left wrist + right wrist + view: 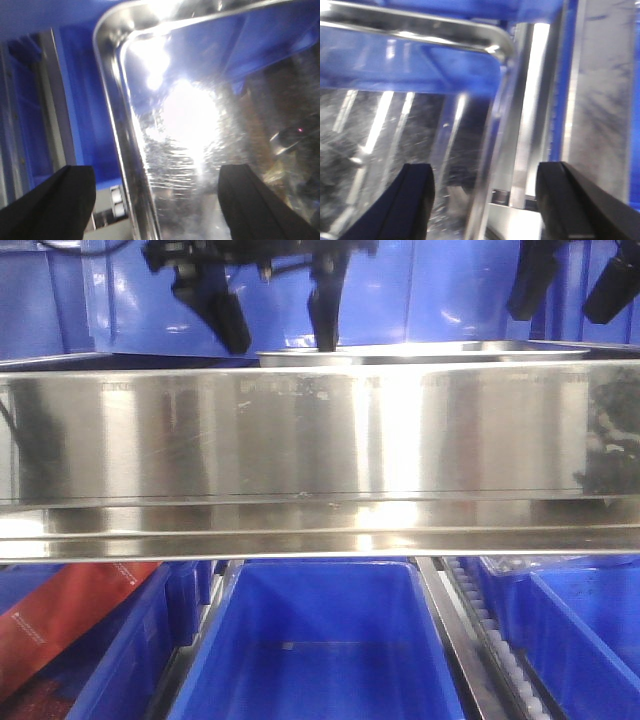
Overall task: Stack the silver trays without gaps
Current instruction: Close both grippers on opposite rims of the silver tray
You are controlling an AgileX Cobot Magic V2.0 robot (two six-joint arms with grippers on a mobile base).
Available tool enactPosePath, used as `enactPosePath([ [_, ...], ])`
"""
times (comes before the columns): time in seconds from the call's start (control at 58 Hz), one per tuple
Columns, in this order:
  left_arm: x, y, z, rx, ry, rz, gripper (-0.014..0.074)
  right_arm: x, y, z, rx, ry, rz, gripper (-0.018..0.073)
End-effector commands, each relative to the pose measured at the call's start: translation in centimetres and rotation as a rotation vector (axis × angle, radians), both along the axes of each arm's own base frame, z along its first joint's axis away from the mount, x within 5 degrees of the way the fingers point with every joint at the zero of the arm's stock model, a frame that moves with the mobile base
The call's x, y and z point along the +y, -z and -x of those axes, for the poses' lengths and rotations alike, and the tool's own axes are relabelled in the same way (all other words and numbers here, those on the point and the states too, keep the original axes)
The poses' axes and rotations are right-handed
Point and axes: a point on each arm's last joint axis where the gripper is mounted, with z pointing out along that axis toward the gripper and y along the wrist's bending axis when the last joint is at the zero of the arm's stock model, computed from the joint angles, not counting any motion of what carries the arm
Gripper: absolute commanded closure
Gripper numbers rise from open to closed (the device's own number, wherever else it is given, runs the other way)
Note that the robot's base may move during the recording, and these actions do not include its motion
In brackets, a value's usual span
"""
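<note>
Exterior front-facing view: behind the broad steel rail [300, 440], a silver tray [430, 352] lies level, with only its rim and upper wall showing above the rail. The left gripper [277, 320] hangs over the tray's left end, jaws spread, one finger outside the end and the other reaching down to the rim. The right gripper [570, 285] sits higher, over the right end, jaws also parted. Blue bins [320, 640] stand below the rail.

Left wrist view: the tray's rounded corner and rim run between the two black fingers [50, 205], one beside the tray, one over its shiny floor; nothing is gripped.

Right wrist view: the tray's corner and wall pass between the spread fingers [407, 205], which hold nothing.
</note>
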Motion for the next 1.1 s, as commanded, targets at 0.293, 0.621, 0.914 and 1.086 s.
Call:
enactPosePath([
  [0.293, -0.4, 1.1, -0.1, 0.032, -0.019, -0.019, 0.0184, 0.2, 2.4, -1.4, 0.073, 0.006, 0.000, 0.0230],
  [0.621, -0.6, 1.0, -0.3, 0.015, -0.018, -0.001, 0.0186, 0.4, 2.7, -1.7, 0.069, 0.011, -0.020, 0.0231],
  [0.914, -0.6, 0.9, -0.3, 0.014, -0.019, 0.004, 0.0187, 0.4, 2.7, -1.7, 0.070, 0.011, -0.020, 0.0260],
  [1.086, -0.6, 1.0, -0.3, 0.017, -0.019, 0.007, 0.0226, 0.4, 2.7, -1.7, 0.070, 0.011, -0.020, 0.0368],
])
